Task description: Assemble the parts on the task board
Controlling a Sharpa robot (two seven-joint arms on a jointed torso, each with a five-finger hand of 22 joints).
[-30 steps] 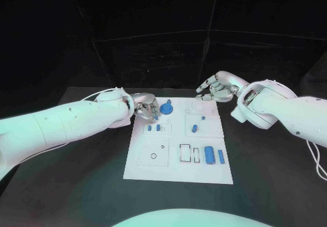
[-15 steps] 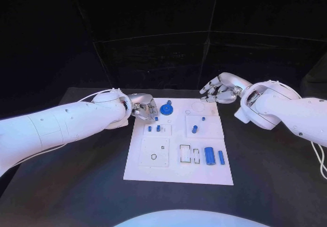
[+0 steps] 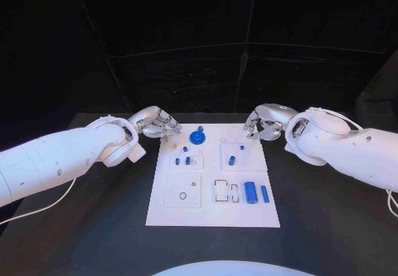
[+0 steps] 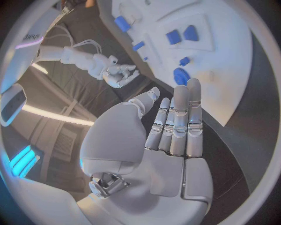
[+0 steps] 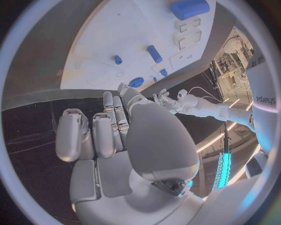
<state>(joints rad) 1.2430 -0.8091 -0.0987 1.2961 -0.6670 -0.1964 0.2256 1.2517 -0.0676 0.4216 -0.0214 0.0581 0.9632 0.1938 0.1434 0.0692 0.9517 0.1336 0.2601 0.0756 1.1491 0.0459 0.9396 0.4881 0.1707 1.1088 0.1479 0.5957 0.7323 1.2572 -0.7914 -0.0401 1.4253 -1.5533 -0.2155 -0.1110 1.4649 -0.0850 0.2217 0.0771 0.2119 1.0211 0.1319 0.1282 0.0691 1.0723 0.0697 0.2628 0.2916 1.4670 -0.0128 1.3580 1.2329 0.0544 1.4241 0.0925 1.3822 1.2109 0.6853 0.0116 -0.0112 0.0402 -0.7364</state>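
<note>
Head view, board: task board (image 3: 214,201) flat mid-bench, long sides running from near edge to far edge
Head view, progress: judged partway; round blue part (image 3: 197,137) seated near the far left corner, small pegs upright in the two raised plates, yet two cylinders lying loose, so more left to fit
Head view, counts: one round part; two small pegs (image 3: 182,161) on the left raised plate; two small parts (image 3: 236,154) on the right raised plate; one thick cylinder (image 3: 249,191) and one slim cylinder (image 3: 264,194) lying toward the near right edge; one board; two hands
Head view, empty seats: outlined slots (image 3: 224,190) beside the thick cylinder and a hole in the near left plate (image 3: 183,189) apparently unfilled
Head view, left hand: left hand (image 3: 157,125) just off the far left corner of the board, holding nothing, fingers loosely apart
Head view, right hand: right hand (image 3: 264,125) at the far right corner, fingers curled inward, no part seen inside
Left wrist view, hand: left hand (image 4: 170,126) flat, fingers straight, side by side, palm bare, pointing toward the board edge; round blue part (image 4: 181,75) just beyond the fingertips, not touched
Left wrist view, parts: several blue parts counted on the board, exact number unclear
Right wrist view, hand: right hand (image 5: 111,136) with fingers folded toward the palm, nothing gripped, off the board edge
Right wrist view, parts: thick cylinder (image 5: 189,8) on its side; slim cylinder (image 5: 154,53) apart from it
</note>
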